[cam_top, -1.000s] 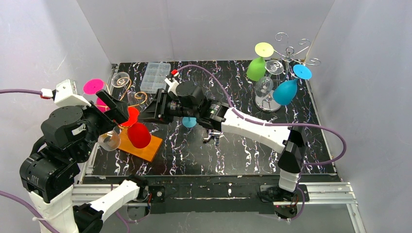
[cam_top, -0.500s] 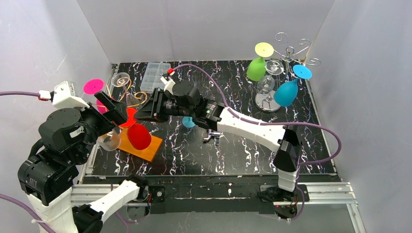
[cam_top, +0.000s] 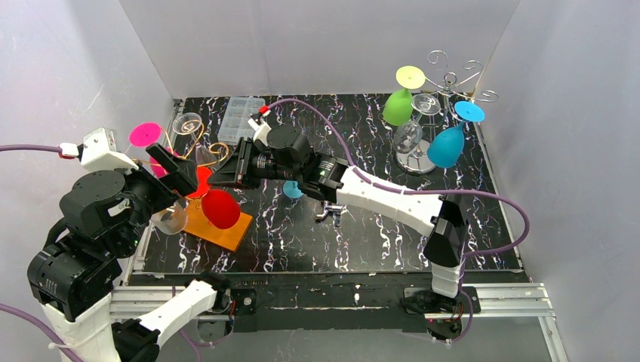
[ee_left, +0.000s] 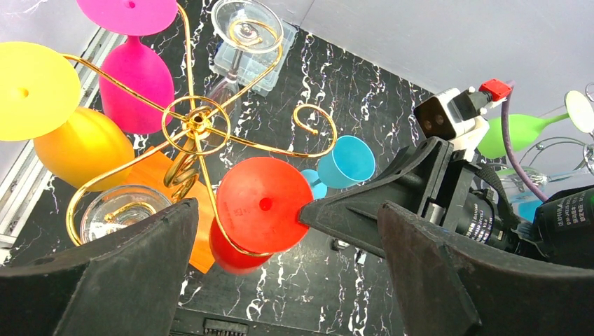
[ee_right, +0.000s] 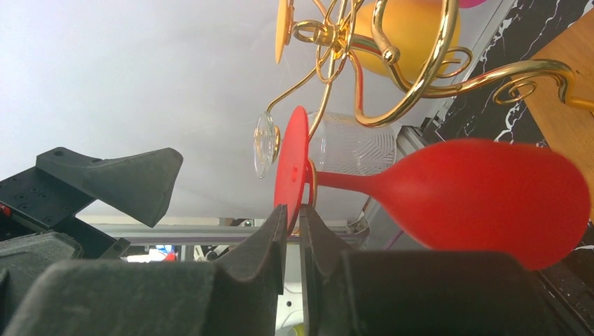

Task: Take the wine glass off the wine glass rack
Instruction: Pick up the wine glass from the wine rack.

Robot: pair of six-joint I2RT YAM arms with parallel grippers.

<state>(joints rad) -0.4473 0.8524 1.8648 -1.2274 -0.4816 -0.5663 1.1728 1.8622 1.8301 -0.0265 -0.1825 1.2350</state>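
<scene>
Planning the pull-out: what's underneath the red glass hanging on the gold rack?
The orange board on the black table. The red glass covers part of that board, so anything there is hidden.

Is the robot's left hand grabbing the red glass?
No, the left fingers stand wide open, clear of the red glass, whose foot sits between the right fingers.

Red glass (ee_left: pixel 263 204): opaque red; flat round foot, slim stem, ovoid bowl.
Pose: hangs upside down and tilted, foot uppermost, bowl below.
Support: stem sits in a curled hook of the gold rack (ee_left: pixel 198 120), foot above the wire.
Foot rim: between the closing right gripper (ee_right: pixel 292 210) fingertips.
Gold rack: wire arms curling out from a central hub, upright on an orange base (cam_top: pixel 226 230).
</scene>
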